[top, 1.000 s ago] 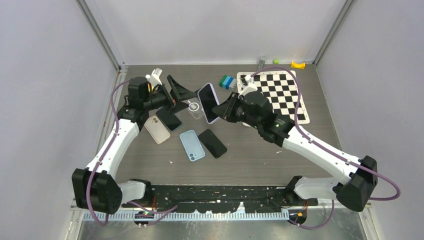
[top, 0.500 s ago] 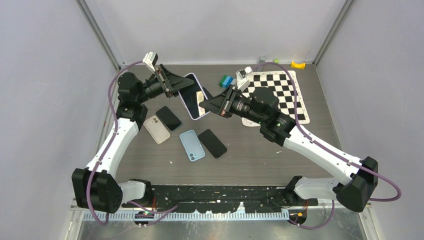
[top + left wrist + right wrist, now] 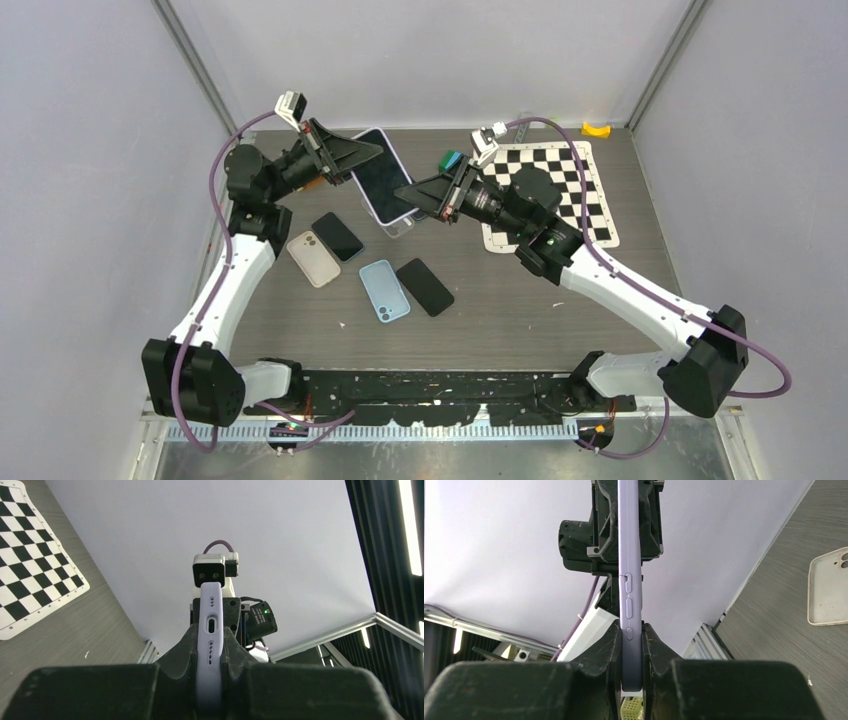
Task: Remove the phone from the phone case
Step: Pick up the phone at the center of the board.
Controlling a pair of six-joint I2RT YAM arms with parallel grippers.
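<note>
Slippage is threatening: the left gripper [image 3: 362, 153] and right gripper [image 3: 410, 191] are clenching the lilac phone case [image 3: 630, 580] from opposite sides, phone [image 3: 380, 180] inside, aloft between them; uneven pulling could drop both.

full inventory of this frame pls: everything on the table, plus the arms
cased phone: 1, lavender case, dark screen, held above the back of the table between both claws
clear case: 1, transparent, on the table under the held phone, partly hidden
cream case: 1, cream, left of centre
black phones: 2, black, one right of the cream case, one right of the blue case
blue case: 1, light blue, centre; cannot tell if a phone is inside
checkerboard mat: 1, black and white, back right
small blocks: count unclear, blue-green, left of the mat
yellow piece: 1, yellow, back right corner
left claw: shut on the cased phone's far end
right claw: shut on its near end
</note>
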